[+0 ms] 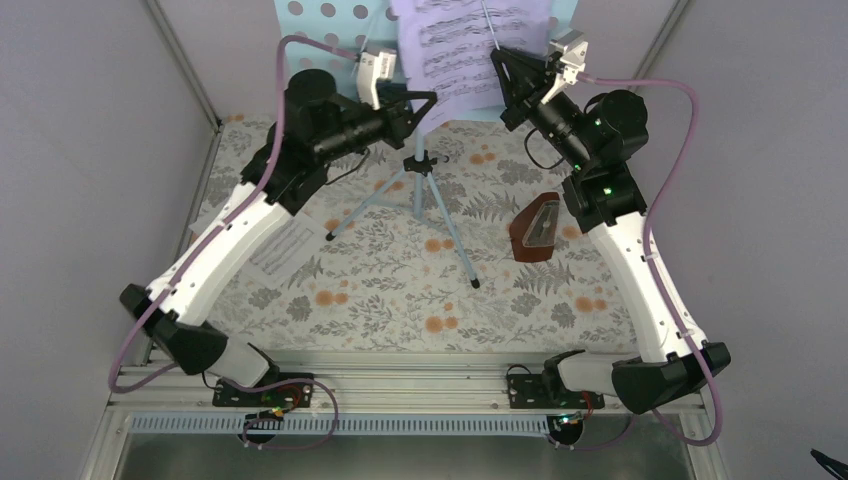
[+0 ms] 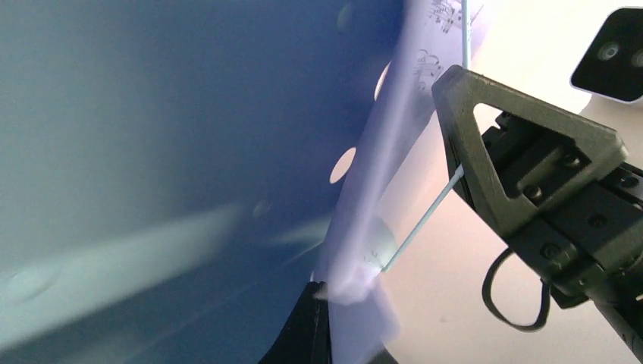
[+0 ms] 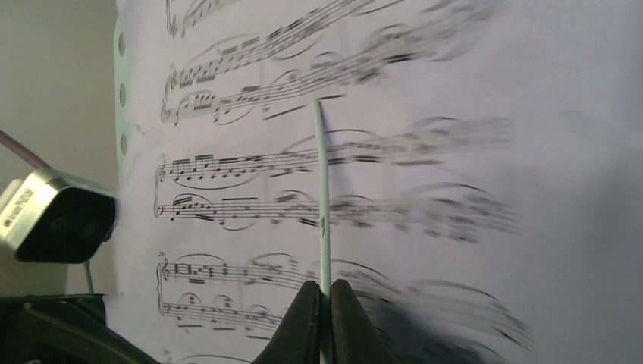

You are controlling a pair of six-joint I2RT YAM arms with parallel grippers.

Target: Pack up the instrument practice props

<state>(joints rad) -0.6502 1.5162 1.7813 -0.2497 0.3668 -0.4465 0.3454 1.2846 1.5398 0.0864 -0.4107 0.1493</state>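
The light-blue music stand (image 1: 421, 185) stands on its tripod at the table's far middle, its hole-dotted plate (image 1: 320, 15) at the top edge. A lilac sheet-music page (image 1: 460, 50) rests on the plate. My left gripper (image 1: 428, 100) is shut on the page's lower edge; the left wrist view shows the page (image 2: 364, 227) pinched at the fingers (image 2: 312, 326). My right gripper (image 1: 497, 55) is shut on the stand's thin light-blue page-holder wire (image 3: 321, 189), in front of the page (image 3: 455, 91). The brown metronome (image 1: 537, 228) stands on the cloth to the right.
A second printed sheet (image 1: 283, 248) lies flat on the floral cloth (image 1: 400, 280), partly under my left arm. Grey walls close in both sides. The stand's tripod legs spread over the middle of the cloth. A metal rail (image 1: 400, 400) runs along the near edge.
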